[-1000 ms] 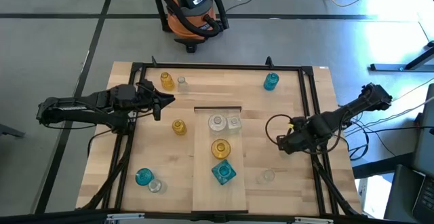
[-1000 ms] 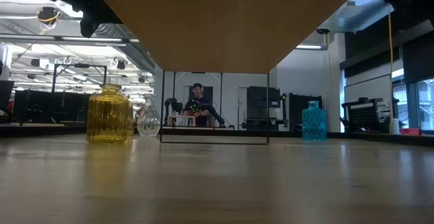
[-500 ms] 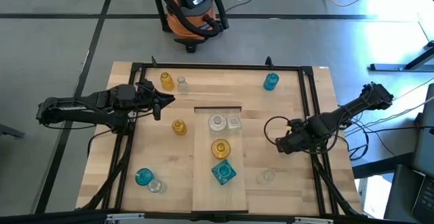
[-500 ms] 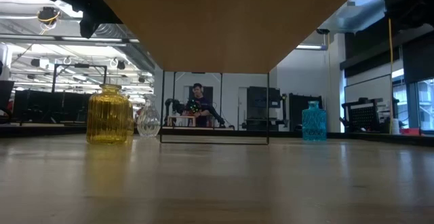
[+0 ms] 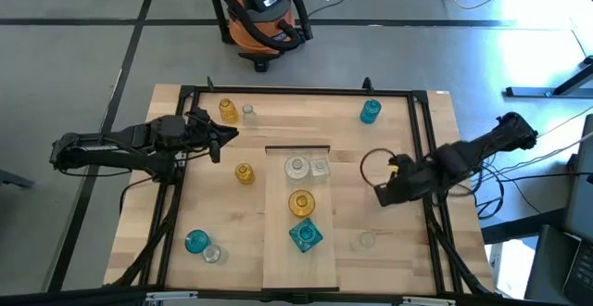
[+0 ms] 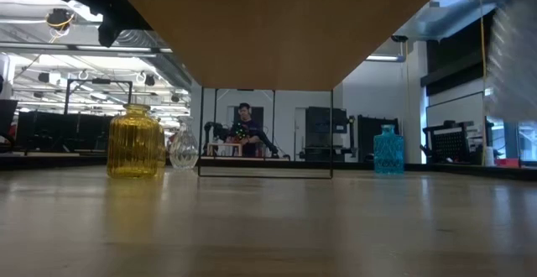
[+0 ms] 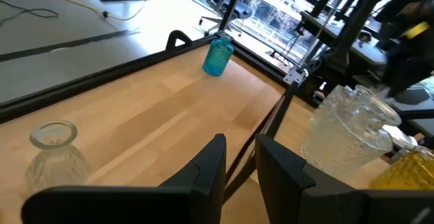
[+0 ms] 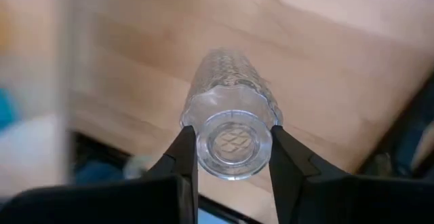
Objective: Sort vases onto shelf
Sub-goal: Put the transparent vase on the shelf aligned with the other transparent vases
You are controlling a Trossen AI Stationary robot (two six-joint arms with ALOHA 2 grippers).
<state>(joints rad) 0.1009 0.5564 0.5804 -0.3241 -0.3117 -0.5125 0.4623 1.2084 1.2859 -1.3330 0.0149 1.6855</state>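
Pale wood marks the shelf, the long plank lying down the middle of the table, and you can take it as your landmark. Four vases stand on it: a round clear vase and a small square clear vase at the end with the black bar, then an amber vase, then a square teal vase.

Your right gripper is off the shelf's right side, its fingers closed on the neck of a clear ribbed vase; that vase is carried and not yet placed.

Still off the shelf, by my count:
- an amber vase by the left arm, just left of the shelf;
- a far amber vase with a small clear vase beside it, beyond the shelf to its left;
- a teal bottle, beyond the shelf to its right;
- a round teal vase with a clear vase next to it, well left of the shelf's near end;
- a faint clear vase, right of the shelf's near end.

I judge the sort under half done.

Your left gripper waits left of the shelf, fingers nearly together and holding nothing. In the low view the shelf's underside blocks everything standing on it.
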